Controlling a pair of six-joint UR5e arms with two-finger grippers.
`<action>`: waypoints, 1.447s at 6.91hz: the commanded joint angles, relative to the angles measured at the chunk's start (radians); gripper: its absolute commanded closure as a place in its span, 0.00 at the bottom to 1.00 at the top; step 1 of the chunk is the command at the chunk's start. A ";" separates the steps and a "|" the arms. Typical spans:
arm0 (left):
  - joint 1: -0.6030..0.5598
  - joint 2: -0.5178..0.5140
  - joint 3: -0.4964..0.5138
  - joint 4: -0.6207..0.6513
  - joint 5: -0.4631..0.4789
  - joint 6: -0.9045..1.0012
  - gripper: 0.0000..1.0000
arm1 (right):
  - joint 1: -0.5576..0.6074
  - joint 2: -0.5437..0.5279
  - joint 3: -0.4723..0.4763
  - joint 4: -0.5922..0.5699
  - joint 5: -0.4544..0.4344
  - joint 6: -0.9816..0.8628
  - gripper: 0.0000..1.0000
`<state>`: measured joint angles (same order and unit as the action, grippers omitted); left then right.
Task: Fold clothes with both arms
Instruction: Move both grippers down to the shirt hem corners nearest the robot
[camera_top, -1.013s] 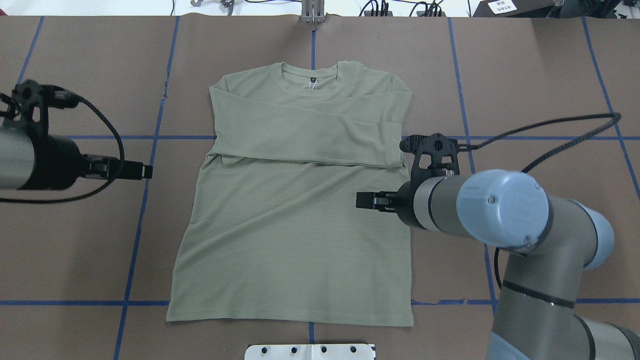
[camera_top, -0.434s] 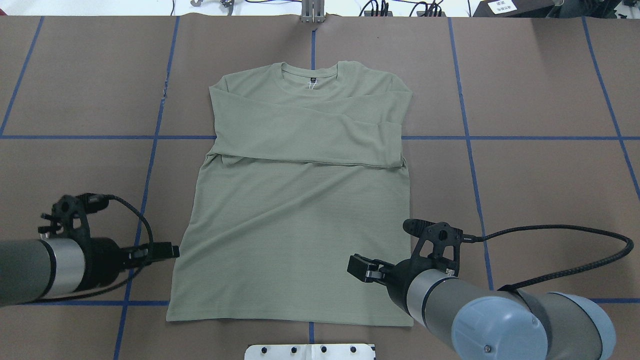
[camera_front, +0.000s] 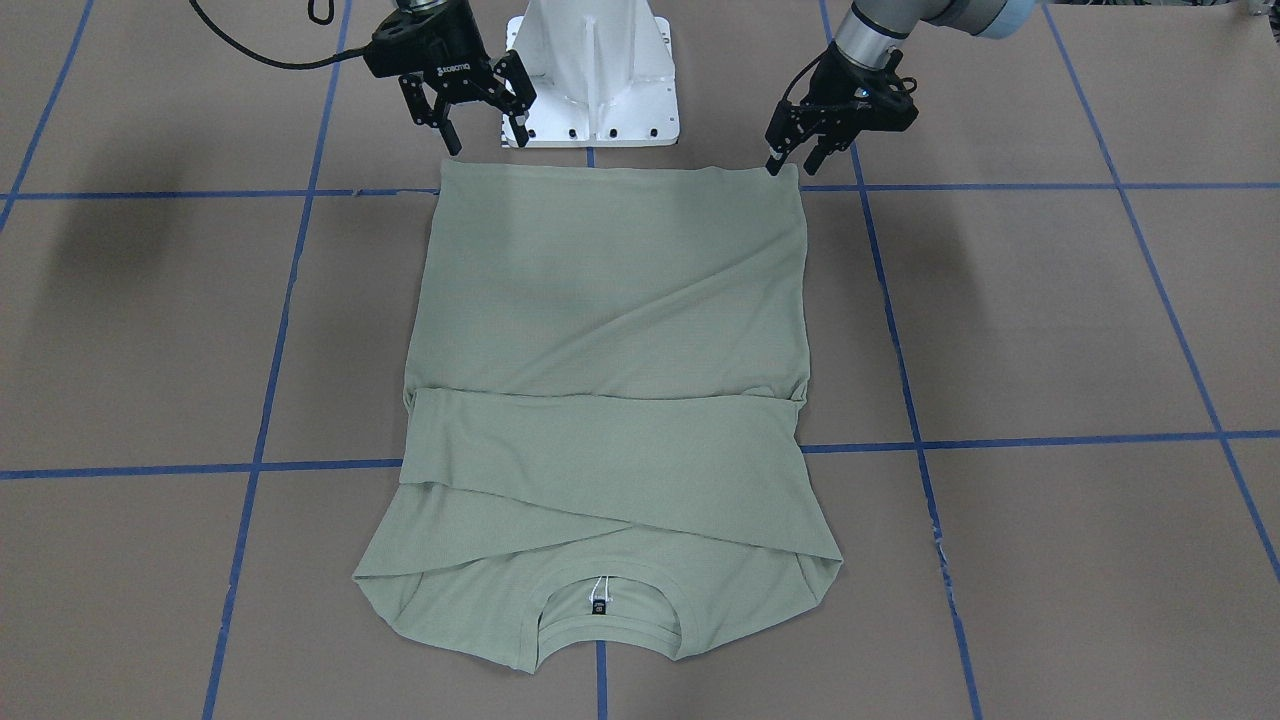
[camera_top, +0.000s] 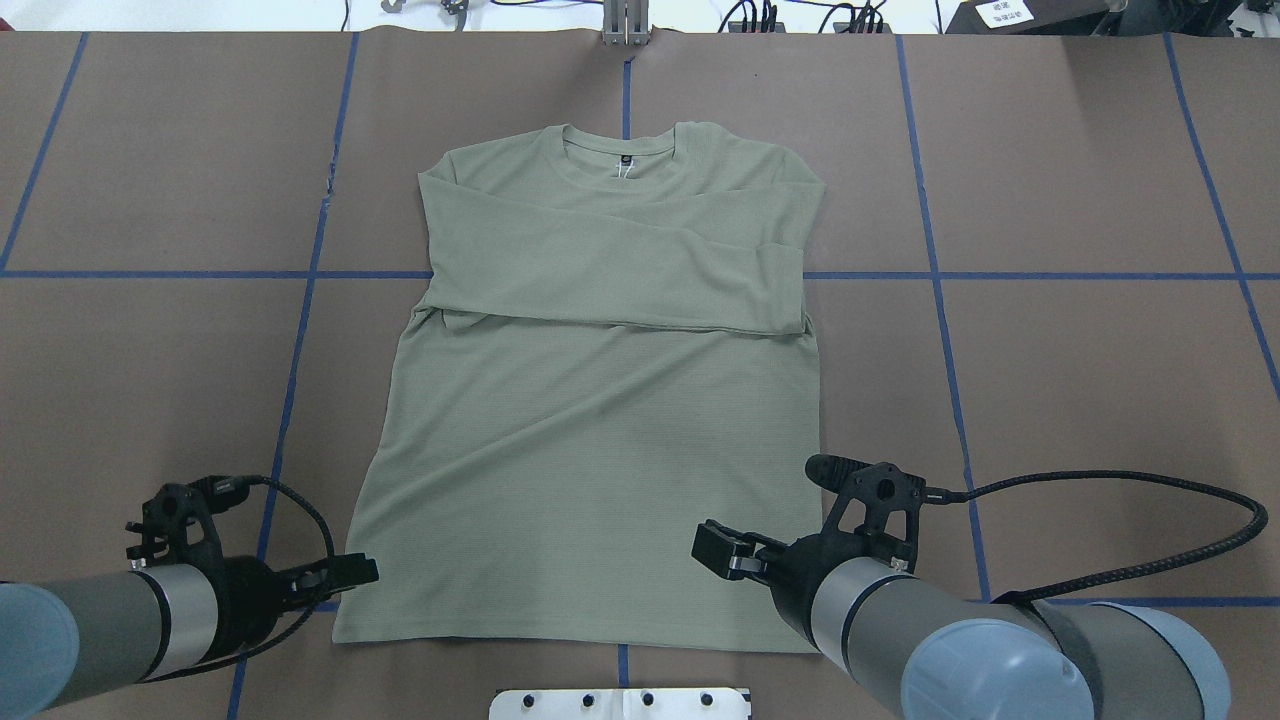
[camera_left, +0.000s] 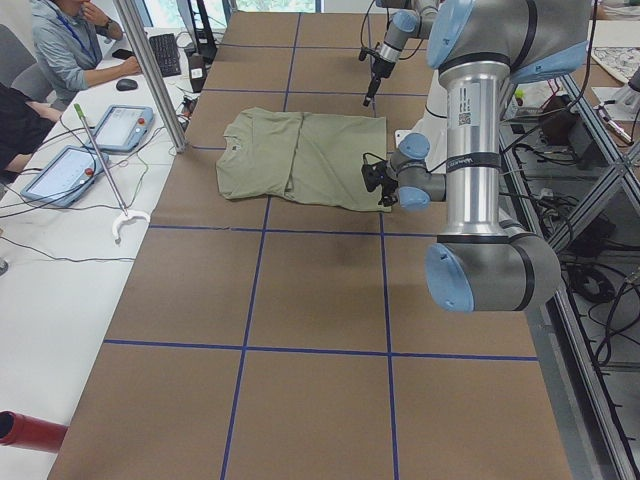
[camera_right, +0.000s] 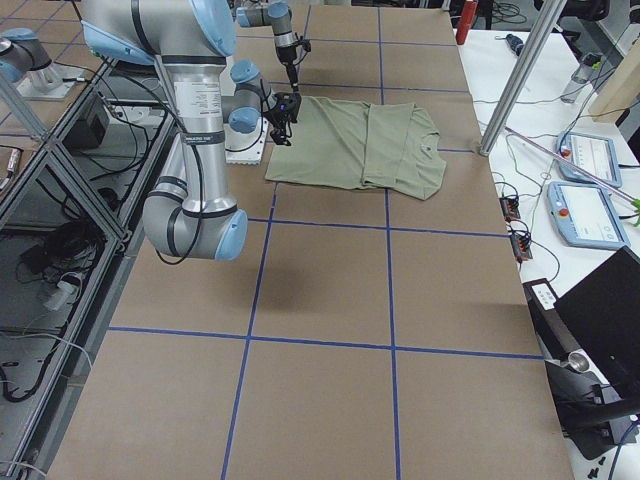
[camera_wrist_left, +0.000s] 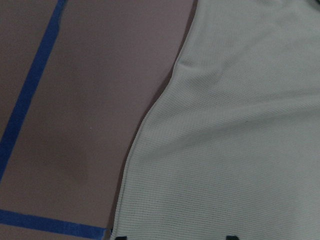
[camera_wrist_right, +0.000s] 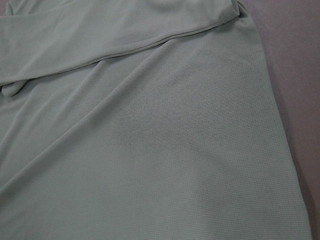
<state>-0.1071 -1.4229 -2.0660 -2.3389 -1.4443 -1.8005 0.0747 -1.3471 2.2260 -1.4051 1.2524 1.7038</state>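
The clothes are one sage-green long-sleeved shirt, lying flat with both sleeves folded across the chest and the neckline on the side away from the robot. My left gripper is open at the hem's left corner; in the front view, the left gripper has one fingertip right at that corner. My right gripper is open near the hem's other corner, and from overhead the right gripper hangs over the fabric. Neither holds cloth. The left wrist view shows the shirt's side edge.
The white pedestal base stands just behind the hem. Blue tape lines grid the brown table. In the exterior left view, people sit at a side table with tablets, beside an upright metal pole.
Both arms have swung back toward the robot, from beside the shirt's middle to its hem corners. The shirt itself has not moved.
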 joint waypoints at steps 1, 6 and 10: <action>0.021 0.004 0.041 -0.066 0.015 -0.005 0.28 | -0.001 -0.001 -0.002 0.000 -0.001 0.000 0.00; 0.055 0.019 0.041 -0.065 0.015 0.003 0.35 | 0.000 -0.004 -0.003 0.000 -0.007 0.000 0.00; 0.063 0.015 0.044 -0.062 0.012 0.006 0.36 | 0.000 -0.004 -0.009 0.000 -0.007 0.000 0.00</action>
<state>-0.0471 -1.4069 -2.0233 -2.4023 -1.4321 -1.7960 0.0751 -1.3514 2.2178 -1.4051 1.2457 1.7042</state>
